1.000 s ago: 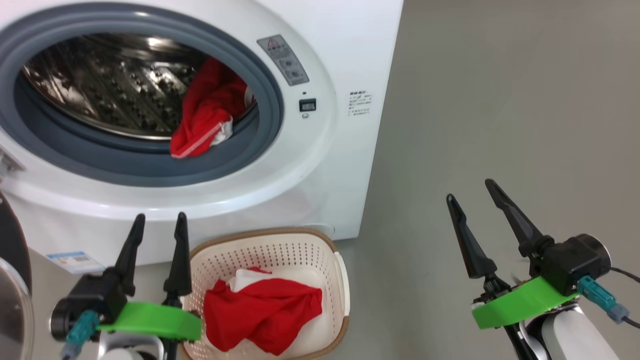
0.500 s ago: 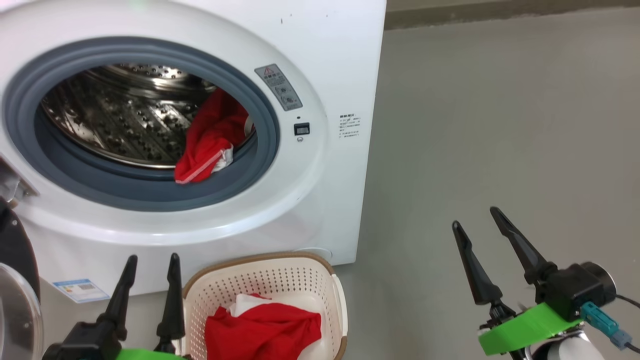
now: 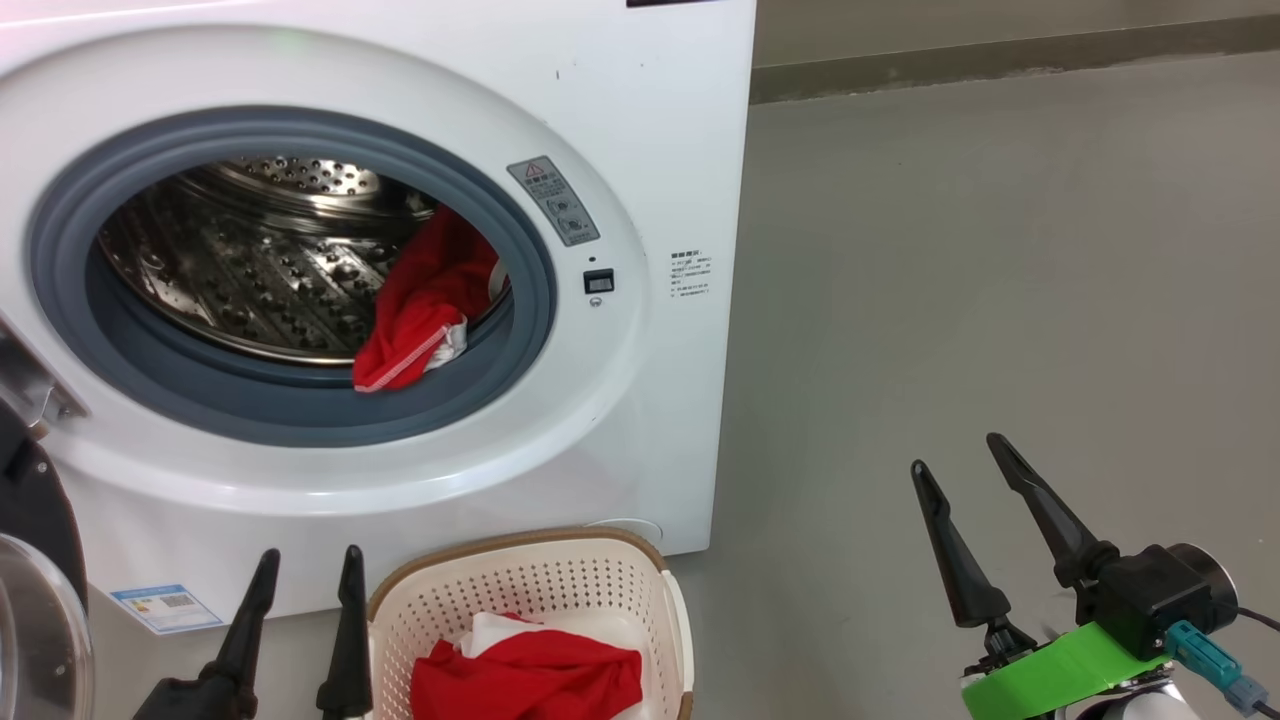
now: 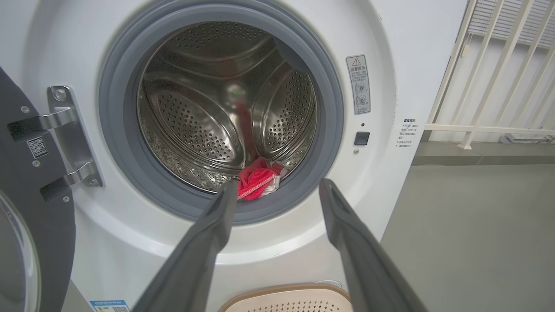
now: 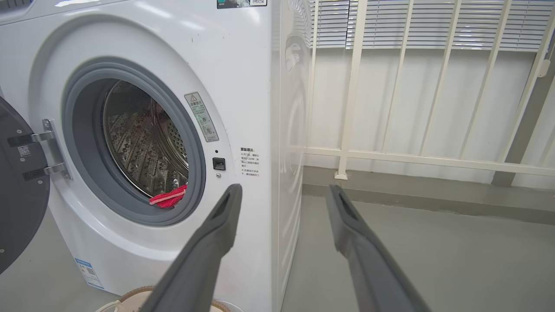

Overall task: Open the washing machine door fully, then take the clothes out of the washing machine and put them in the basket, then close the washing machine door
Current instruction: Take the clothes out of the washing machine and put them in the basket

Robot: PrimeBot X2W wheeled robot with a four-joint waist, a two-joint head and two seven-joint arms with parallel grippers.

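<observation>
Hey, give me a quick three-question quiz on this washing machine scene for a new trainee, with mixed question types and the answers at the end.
1. True or false: the washing machine door is shut.
2. The red garment inside the washing machine lies: A) deep at the back; B) at the front edge of the drum, by the grey ring; C) dangling out over the front panel.
3. Fill in: the left pincer and right pincer are both ___, holding nothing.

Key: 1 false; 2 B; 3 open.

Left hand (image 3: pixel 311 552), right hand (image 3: pixel 955 451): both splayed, empty.
</observation>
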